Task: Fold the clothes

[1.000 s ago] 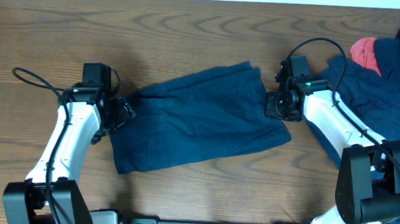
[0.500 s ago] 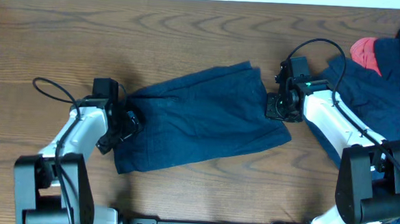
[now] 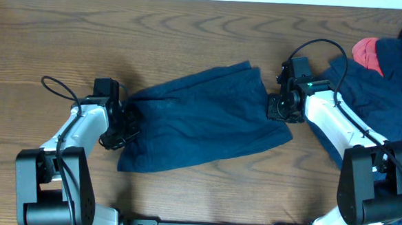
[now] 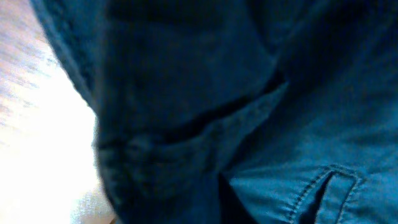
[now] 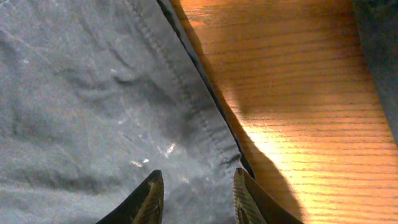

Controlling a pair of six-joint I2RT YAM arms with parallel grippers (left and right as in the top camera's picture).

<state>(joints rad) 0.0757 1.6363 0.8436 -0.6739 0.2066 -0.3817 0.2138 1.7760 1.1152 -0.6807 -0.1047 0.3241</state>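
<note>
Shorts point(image 3: 207, 120) lie mid on the table point(image 3: 191, 43), long axis from 8 to 2 o'clock; the left gripper point(image 3: 127, 120) is clenched on their 9 o'clock end, and the right gripper point(image 5: 198, 180) stands parted over the 3 o'clock hem.

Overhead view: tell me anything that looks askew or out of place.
The shorts lie crooked, right end angled toward the far edge, left edge bunched where the left fingers pinch it. At far right, an unfolded heap of navy clothes with a pink-red piece runs off the picture.
</note>
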